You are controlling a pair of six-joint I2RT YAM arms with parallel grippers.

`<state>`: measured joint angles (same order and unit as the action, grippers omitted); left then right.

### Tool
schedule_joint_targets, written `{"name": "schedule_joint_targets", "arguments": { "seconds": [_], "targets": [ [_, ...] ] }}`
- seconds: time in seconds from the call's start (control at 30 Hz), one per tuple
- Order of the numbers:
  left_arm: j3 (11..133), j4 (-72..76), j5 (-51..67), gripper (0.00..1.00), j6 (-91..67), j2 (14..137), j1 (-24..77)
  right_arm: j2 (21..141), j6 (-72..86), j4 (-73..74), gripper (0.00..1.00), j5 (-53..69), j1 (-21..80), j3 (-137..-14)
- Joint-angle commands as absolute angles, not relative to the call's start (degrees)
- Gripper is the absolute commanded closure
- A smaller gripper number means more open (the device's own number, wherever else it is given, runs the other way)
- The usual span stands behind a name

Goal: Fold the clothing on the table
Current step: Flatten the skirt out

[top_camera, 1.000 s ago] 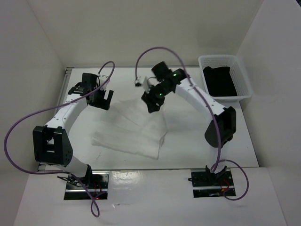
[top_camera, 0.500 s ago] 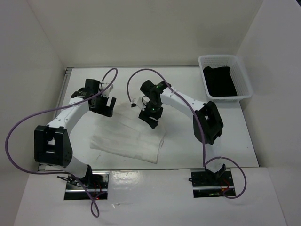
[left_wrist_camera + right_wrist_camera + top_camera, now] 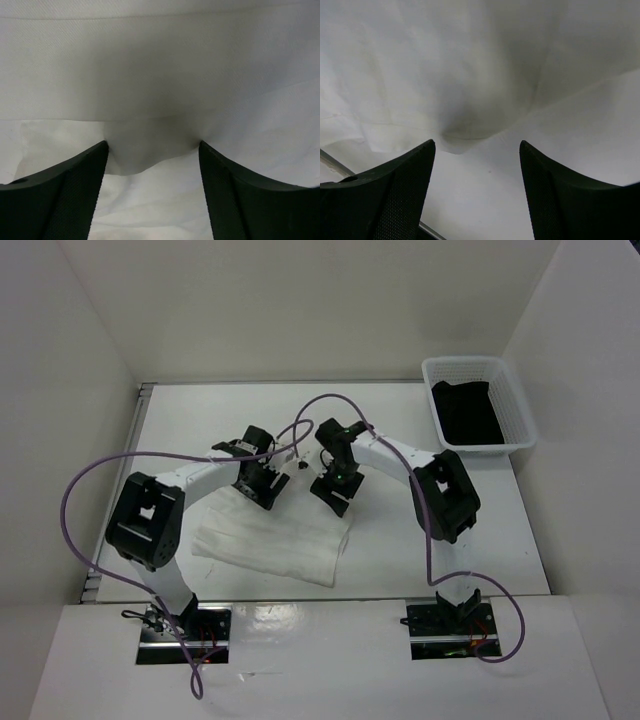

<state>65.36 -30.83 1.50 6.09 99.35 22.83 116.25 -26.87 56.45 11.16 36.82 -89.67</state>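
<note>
The clothing (image 3: 275, 540), a white pleated fabric, lies in a flat folded band on the table (image 3: 190, 425). My left gripper (image 3: 262, 486) is low over its middle. In the left wrist view the gripper (image 3: 152, 145) is open, and a raised bump of the clothing (image 3: 150, 100) sits between its fingers (image 3: 70, 195) without being pinched. My right gripper (image 3: 335, 492) is at the clothing's far right corner. It is also open (image 3: 476, 145) over bare table, with the clothing's edge (image 3: 465, 90) just ahead of its fingertips (image 3: 400, 185).
A white mesh basket (image 3: 515, 405) holding a black garment (image 3: 465, 412) stands at the back right. White walls enclose the table on three sides. Purple cables (image 3: 85, 490) loop above both arms.
The left arm swung right and down onto the clothing's middle, its jaws narrowing a little. The right gripper came nearer and lower and opened wider. The clothing's far part now lies partly hidden under the arms.
</note>
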Motion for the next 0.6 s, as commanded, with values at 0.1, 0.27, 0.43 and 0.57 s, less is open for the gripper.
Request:
{"name": "schedule_joint_targets", "arguments": {
  "seconds": [0.1, 0.27, 0.43, 0.57],
  "targets": [
    [65.83, -29.18, -1.32, 0.45, 6.42, 101.07, 22.94, 113.73, -25.22, 52.56, 0.27, 10.99, 33.13, -88.59],
    [65.83, -30.32, -4.74, 0.82, 3.79, 102.74, 22.94, 113.73, -23.91, 50.89, 0.26, 10.46, 31.20, -88.59],
    [70.55, -32.94, -1.09, 0.85, 1.85, 107.56, 16.71, 115.40, -23.38, 50.89, 0.24, 10.46, 29.97, -90.35],
    [76.10, -35.07, 2.46, 0.89, 0.79, 111.01, 13.28, 115.40, -23.38, 50.89, 0.24, 10.46, 29.44, -90.97]
  ]
}}
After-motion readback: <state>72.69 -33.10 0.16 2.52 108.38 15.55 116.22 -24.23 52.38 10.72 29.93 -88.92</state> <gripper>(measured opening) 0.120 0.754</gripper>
